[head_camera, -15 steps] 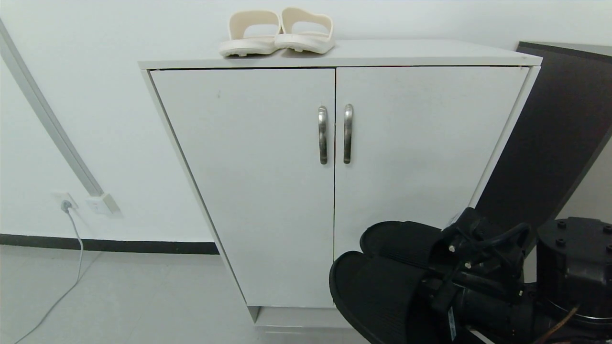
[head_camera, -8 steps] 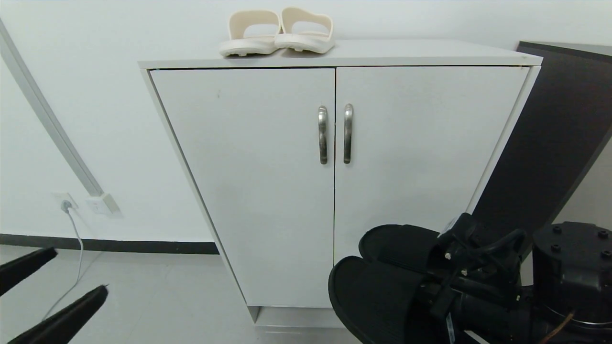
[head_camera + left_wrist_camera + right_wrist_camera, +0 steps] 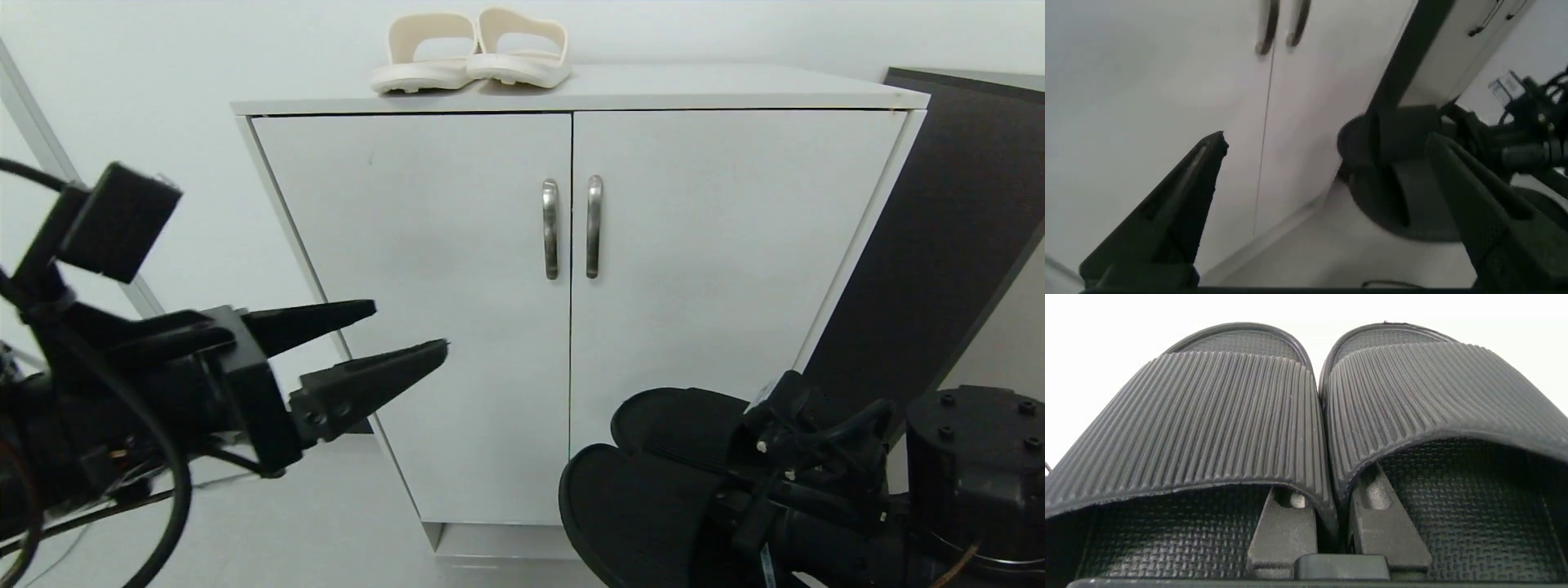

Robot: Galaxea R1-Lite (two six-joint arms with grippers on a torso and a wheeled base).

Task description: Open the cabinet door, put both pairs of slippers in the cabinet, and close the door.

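A white two-door cabinet (image 3: 457, 327) stands shut, with two metal handles (image 3: 552, 229) at the middle seam. A cream pair of slippers (image 3: 471, 51) rests on its top. My right gripper (image 3: 1323, 527) is shut on the black pair of slippers (image 3: 653, 482), pinching their two inner edges together, low in front of the right door. My left gripper (image 3: 392, 335) is open with nothing between its fingers, level with the lower part of the left door, tips pointing toward it. The left wrist view shows the handles (image 3: 1282, 24) and the black slippers (image 3: 1404, 171).
A dark panel (image 3: 947, 245) leans right of the cabinet. A diagonal wall conduit (image 3: 33, 131) runs along the left wall. Grey floor (image 3: 343, 523) lies open in front of the cabinet's left side.
My left arm has come up from the lower left corner into full view, its open gripper now in front of the left door. The right gripper with the black slippers has sunk slightly.
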